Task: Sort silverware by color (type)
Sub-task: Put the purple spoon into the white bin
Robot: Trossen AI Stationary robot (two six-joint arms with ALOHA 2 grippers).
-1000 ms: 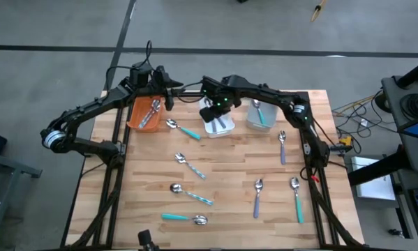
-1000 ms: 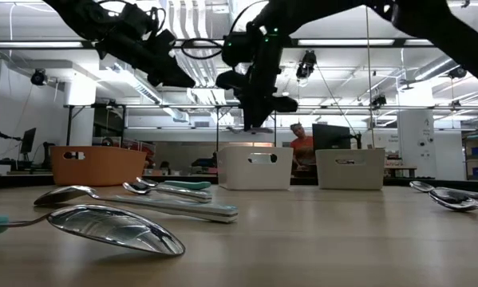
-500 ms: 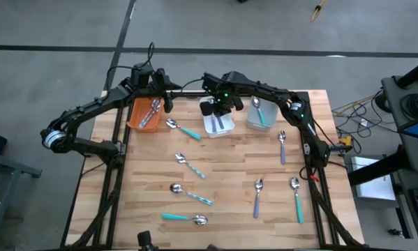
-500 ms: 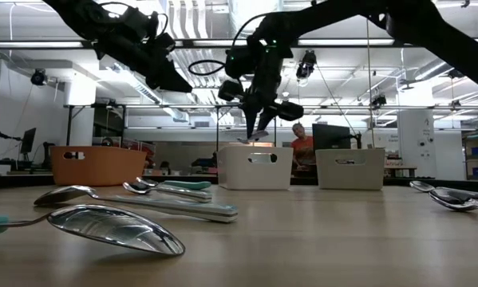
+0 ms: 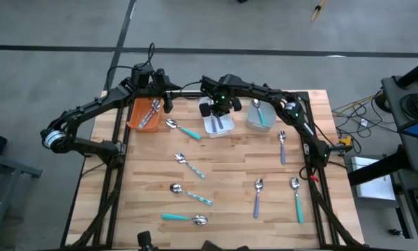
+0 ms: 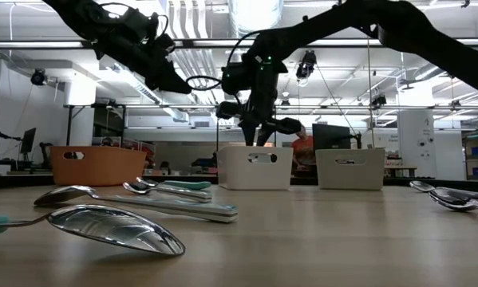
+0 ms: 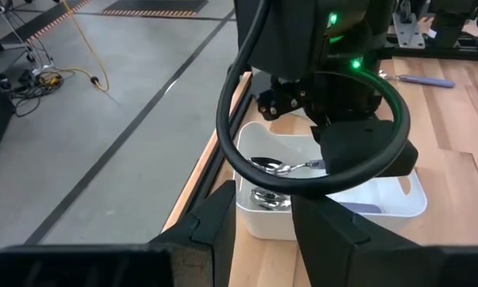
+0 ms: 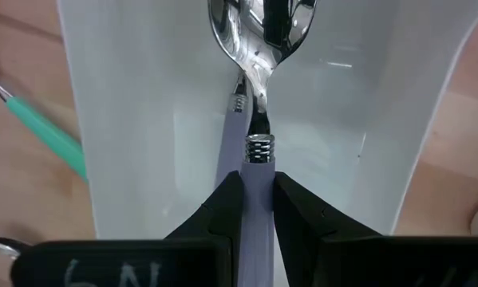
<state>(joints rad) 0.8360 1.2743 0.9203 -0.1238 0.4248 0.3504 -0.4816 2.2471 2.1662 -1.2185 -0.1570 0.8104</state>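
The right gripper (image 8: 254,209) hangs over the white plastic bin (image 5: 216,124) at the far edge of the wooden table (image 5: 229,181), its fingers (image 8: 223,209) clamped on the lavender handle of a shiny metal spoon (image 8: 259,48). This spoon is held roughly level over the bin, where a second lavender-handled piece already lies.

To release well, lower until the bowl is near the bin floor, keep the handle inside the walls, then part the fingers and lift straight up.

The left gripper (image 7: 262,219) waits above the orange bin (image 5: 142,113), fingers slightly apart and holding nothing. Teal, lavender and striped spoons (image 5: 189,166) lie scattered on the table.
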